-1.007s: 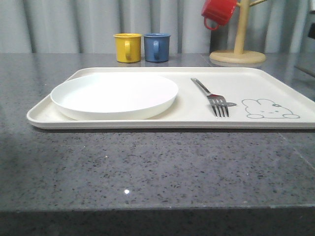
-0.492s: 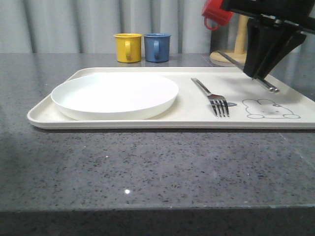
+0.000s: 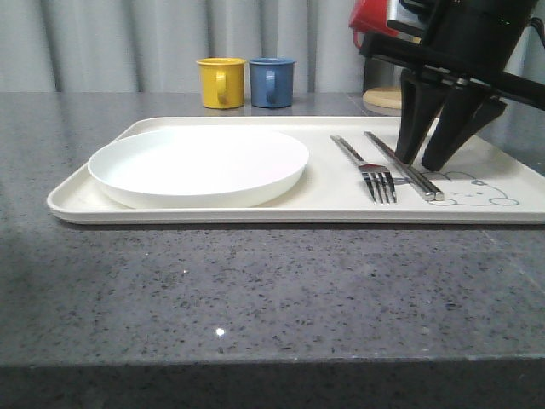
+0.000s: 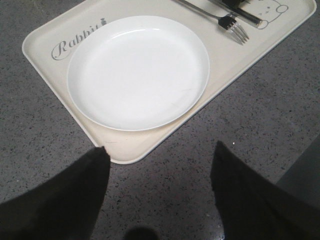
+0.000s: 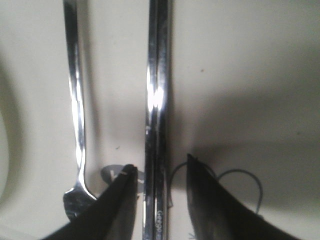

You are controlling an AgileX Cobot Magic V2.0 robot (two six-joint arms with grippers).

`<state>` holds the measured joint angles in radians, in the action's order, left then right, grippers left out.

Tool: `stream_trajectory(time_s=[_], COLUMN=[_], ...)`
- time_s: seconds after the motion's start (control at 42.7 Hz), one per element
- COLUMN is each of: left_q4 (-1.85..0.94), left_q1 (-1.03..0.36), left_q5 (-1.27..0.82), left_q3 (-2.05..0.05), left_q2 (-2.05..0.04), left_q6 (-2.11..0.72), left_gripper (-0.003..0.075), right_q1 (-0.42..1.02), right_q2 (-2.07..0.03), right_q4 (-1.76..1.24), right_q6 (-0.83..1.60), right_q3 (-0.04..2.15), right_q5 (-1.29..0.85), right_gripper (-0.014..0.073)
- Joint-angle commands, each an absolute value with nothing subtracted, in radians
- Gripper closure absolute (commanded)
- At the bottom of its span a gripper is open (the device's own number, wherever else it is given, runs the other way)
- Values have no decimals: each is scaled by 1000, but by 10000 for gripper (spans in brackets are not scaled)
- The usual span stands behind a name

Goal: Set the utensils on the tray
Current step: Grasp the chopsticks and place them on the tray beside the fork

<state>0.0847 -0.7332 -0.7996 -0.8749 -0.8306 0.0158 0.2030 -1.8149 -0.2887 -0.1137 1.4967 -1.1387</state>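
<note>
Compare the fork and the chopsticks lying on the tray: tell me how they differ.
The fork ends in splayed tines, while the chopsticks are plain straight rods with blunt ends. The fork lies nearer the plate; the chopsticks lie on its other side, reaching the rabbit drawing. The right gripper straddles the chopsticks with open jaws; nothing touches the fork. Both are shiny metal, flat on the tray, roughly parallel.

- tray [image 3: 213, 213]: cream-white, grey rabbit drawing
- plate [image 3: 197, 164]: plain white
- fork [image 3: 366, 169], chopsticks [image 3: 407, 167]: shiny silver
- mugs behind the tray: yellow [image 3: 220, 82], blue [image 3: 272, 81], red [image 3: 368, 21]
- table [image 3: 255, 290]: dark grey, speckled
</note>
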Motion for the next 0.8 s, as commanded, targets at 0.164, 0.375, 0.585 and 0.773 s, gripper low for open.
stream_trajectory(time_s=[0.164,0.375,0.585,0.773], left_q4=[83,83,83,83], left_q1=[-743,-743,-743,-743], left_q5=[-730,-730,-730,-730], left_q3=[-904,-904,-904,-904], left_q2=[-828,-828,-828,-828], left_q6=[25,25,25,25], left_gripper=[282,281,282,281], right_q1=[203,182,24,-150], right_q2=[-1692,-1543,-1465,-1484], right_q4=[-250,9,99,98], right_q6=[-39,-31,-31,-13], right_q3=[1528,1512,1456,1438], right_q5=[-1132,-1197,-1214,-1199], right_gripper=[220,220,220,220])
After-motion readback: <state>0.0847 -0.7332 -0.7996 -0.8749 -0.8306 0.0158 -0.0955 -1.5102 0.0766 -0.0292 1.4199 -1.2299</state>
